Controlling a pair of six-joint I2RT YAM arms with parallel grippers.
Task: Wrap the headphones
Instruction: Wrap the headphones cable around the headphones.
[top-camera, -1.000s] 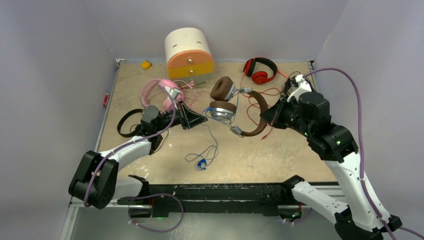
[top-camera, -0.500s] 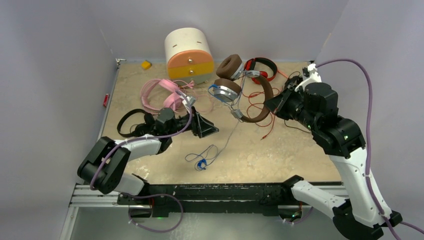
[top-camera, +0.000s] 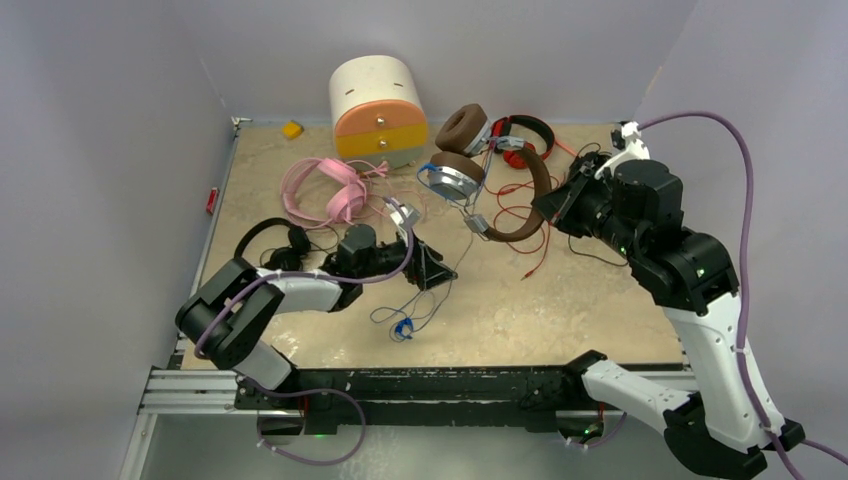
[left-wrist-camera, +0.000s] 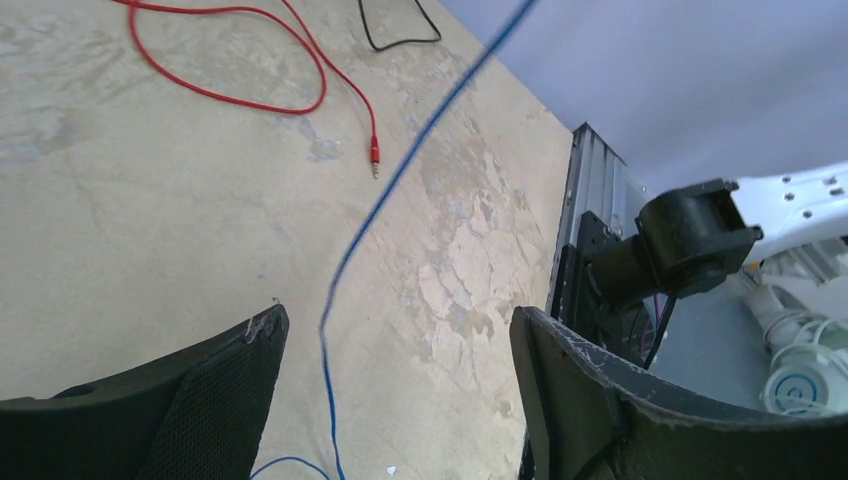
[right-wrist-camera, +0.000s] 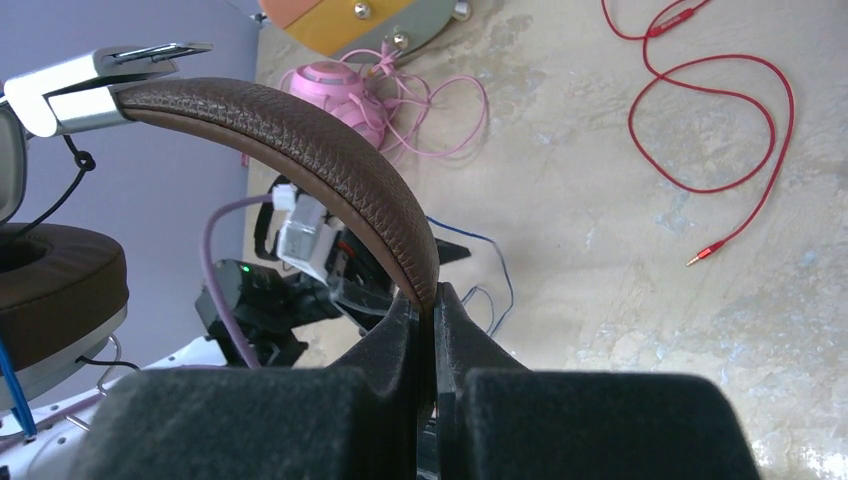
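Right arm stood tall from its base at the near right corner, elbow high, forearm folded back to the left, wrist pointing at the table's middle. Right gripper (top-camera: 550, 207) (right-wrist-camera: 432, 312) had its fingers pressed together on the leather headband of the brown headphones (top-camera: 522, 190) (right-wrist-camera: 300, 135), which it held up off the table (top-camera: 580, 300). The headband arched away from the jaws, silver hinges and both ear cups hanging at the far end, seen from above between the drawer box (top-camera: 378, 105) and the red headphones (top-camera: 520, 140).

Left arm lay low and stretched out, forearm almost flat over the table, reaching right from its base toward the centre. Left gripper (top-camera: 432, 274) (left-wrist-camera: 395, 325) had fingers wide apart, gripping nothing. The thin blue cable (top-camera: 403, 325) (left-wrist-camera: 373, 215) ran down from the brown headphones through the gap between the fingers, touching neither as far as visible, and ended in a loose heap on the table near the front.

Pink headphones (top-camera: 318, 188) lay left of centre, with their cable bunched beside them. Black headphones (top-camera: 262, 245) lay beside the left forearm. Red cable (top-camera: 535, 250) (left-wrist-camera: 250, 100) (right-wrist-camera: 720, 130) trailed loose over the table.
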